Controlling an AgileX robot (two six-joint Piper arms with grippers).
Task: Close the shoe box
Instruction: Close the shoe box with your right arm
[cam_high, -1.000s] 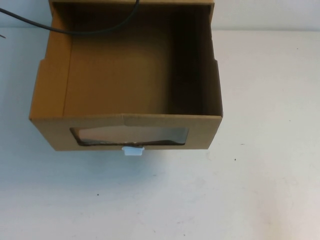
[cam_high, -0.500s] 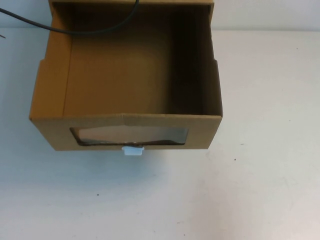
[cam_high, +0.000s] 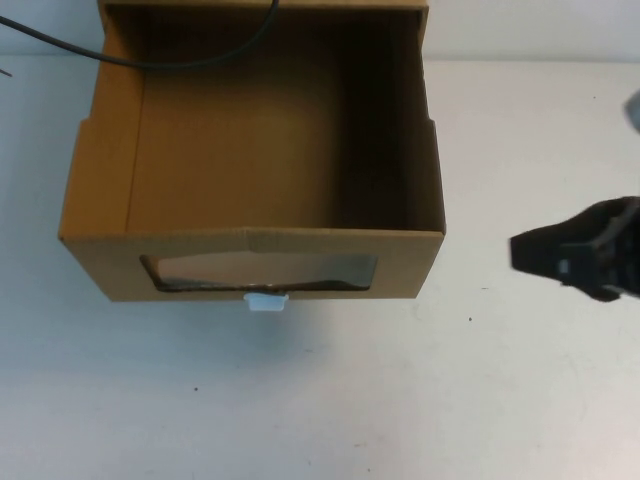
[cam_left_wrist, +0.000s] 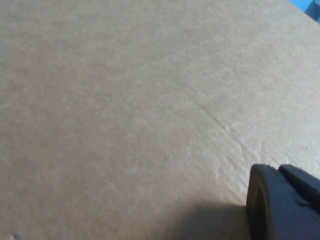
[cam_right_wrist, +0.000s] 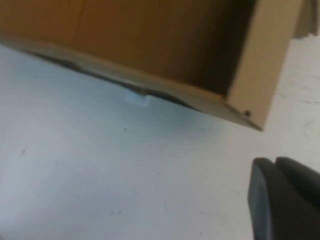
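Observation:
The shoe box (cam_high: 100, 190) is a brown cardboard drawer standing pulled out and open at the top, its inside bare. Its front panel has a clear window (cam_high: 260, 270) with a small white pull tab (cam_high: 267, 302) below it. My right gripper (cam_high: 520, 252) is shut and empty, over the table to the right of the front panel and apart from it. In the right wrist view the right gripper (cam_right_wrist: 276, 162) faces the box corner (cam_right_wrist: 260, 75) and tab (cam_right_wrist: 136, 99). My left gripper (cam_left_wrist: 279, 170) is shut, close against a plain cardboard surface (cam_left_wrist: 125, 100); it is out of the high view.
A black cable (cam_high: 180, 60) hangs across the far end of the drawer. The white table (cam_high: 400, 400) stretches in front of the box and to its right. A blue patch (cam_left_wrist: 307, 5) shows past the cardboard in the left wrist view.
My right gripper has come into the high view from the right edge, toward the box. The box has not moved.

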